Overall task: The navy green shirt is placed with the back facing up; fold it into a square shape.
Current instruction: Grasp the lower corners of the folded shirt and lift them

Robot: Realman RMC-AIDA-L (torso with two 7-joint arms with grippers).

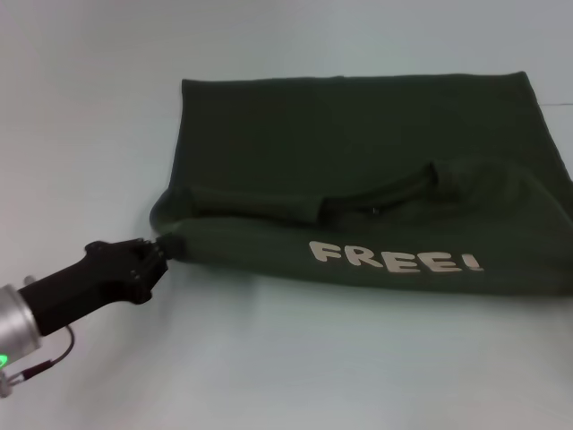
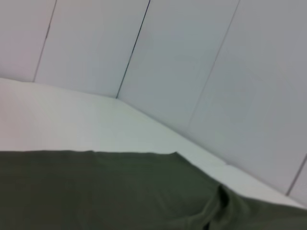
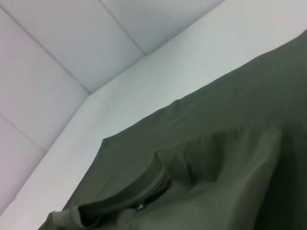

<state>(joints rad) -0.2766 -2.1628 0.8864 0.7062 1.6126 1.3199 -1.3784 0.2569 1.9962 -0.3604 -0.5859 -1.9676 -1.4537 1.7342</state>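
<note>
The navy green shirt (image 1: 358, 143) lies across the white table, its near part folded back over itself so that a pale "FREE!" print (image 1: 396, 258) faces up. The collar (image 1: 394, 193) and a folded sleeve (image 1: 255, 206) show along the fold. My left gripper (image 1: 166, 245) reaches in from the lower left and is shut on the shirt's left corner of the folded layer. The left wrist view shows flat green cloth (image 2: 105, 191). Creased cloth and the collar label (image 3: 140, 207) show in the lower part of the right wrist view. My right gripper does not show in any view.
A white table (image 1: 89, 134) carries the shirt, and its bare surface runs to the left and front of the cloth. Pale panelled walls (image 2: 168, 62) stand close behind the table's far edge. The shirt's right side runs out of the head view.
</note>
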